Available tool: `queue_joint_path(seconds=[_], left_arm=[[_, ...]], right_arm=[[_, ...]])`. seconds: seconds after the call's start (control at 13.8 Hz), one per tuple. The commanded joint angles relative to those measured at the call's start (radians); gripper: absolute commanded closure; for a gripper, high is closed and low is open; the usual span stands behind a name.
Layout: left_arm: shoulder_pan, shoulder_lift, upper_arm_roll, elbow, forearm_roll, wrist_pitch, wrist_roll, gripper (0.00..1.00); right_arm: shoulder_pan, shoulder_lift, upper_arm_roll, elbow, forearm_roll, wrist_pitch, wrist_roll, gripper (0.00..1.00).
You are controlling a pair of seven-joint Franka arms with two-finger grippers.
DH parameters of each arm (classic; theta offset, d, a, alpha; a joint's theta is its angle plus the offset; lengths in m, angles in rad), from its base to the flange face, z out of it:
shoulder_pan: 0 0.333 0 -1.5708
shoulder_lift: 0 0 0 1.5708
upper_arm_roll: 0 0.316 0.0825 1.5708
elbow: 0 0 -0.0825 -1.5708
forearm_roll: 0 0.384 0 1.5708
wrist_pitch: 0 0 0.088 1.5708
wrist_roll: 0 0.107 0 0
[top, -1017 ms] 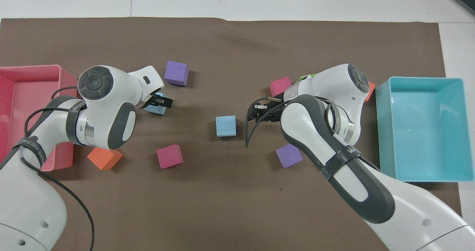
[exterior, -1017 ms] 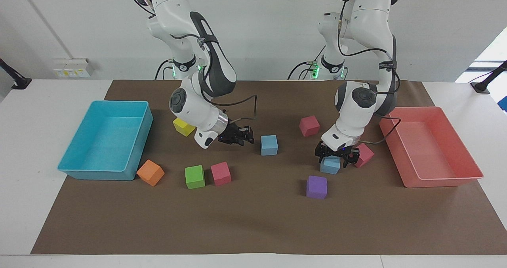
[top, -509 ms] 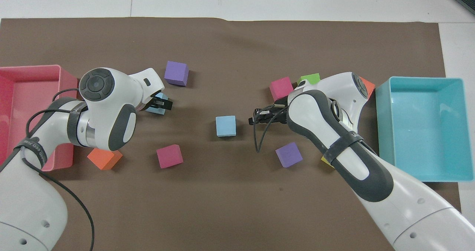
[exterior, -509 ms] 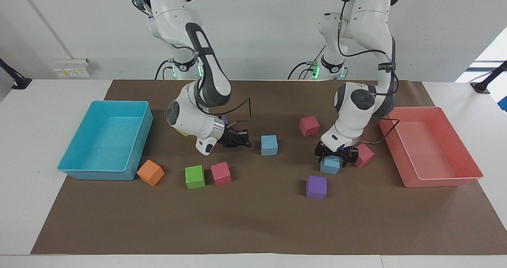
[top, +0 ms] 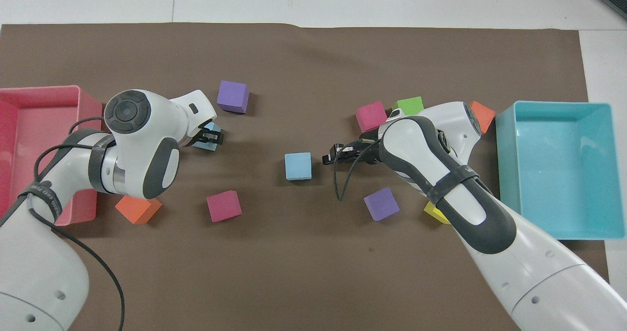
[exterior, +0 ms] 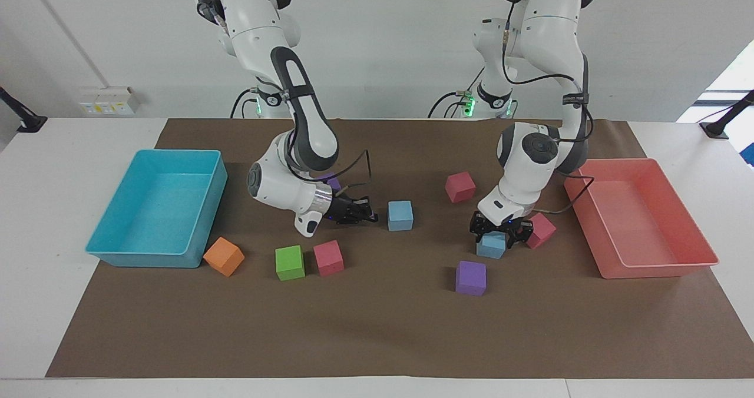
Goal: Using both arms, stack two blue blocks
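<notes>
**Both claws at the blue blocks; nothing stacked**

The worktop [exterior: 70, 339] carries a brown mat [exterior: 377, 333] under everything. A turquoise tray [exterior: 121, 255] sits at the right arm's end, a pink tray [exterior: 654, 268] at the left arm's end.

The left arm [exterior: 548, 45] reaches down toward the pink tray's end. Its claw [exterior: 499, 228] is low over a blue block [exterior: 492, 248] that rests on the mat, fingers still wide apart, just starting to close. The right arm [exterior: 294, 92] bends low across the mat's middle. Its claw [exterior: 368, 214] slants down, fingers pressed together, tips just beside the second blue block [exterior: 400, 215] but apart from it.

That second blue block stands alone near the mat's centre, well apart from the first.

Loose cubes: purple cube [exterior: 470, 278] just beside the first blue block, farther from the robots; two pink cubes [exterior: 460, 186] and [exterior: 541, 231] near it; green cube [exterior: 290, 262], another pink [exterior: 328, 258] and an orange cube [exterior: 224, 256] toward the turquoise tray.
</notes>
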Motion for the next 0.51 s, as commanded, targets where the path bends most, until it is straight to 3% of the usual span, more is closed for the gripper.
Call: queue_joint_path(seconds=[0.0, 0.44], left_arm=[[-0.018, -0.021, 0.013, -0.030, 0.009, 0.024, -0.015, 0.43], [-0.053, -0.065, 0.013, -0.010, 0.009, -0.012, -0.151, 0.43]], right_arm=[[0.003, -0.006, 0.007, -0.021, 0.037, 0.048, -0.030, 1.00], [0.007, -0.006, 0.007, -0.026, 0.037, 0.049, -0.030, 1.00]])
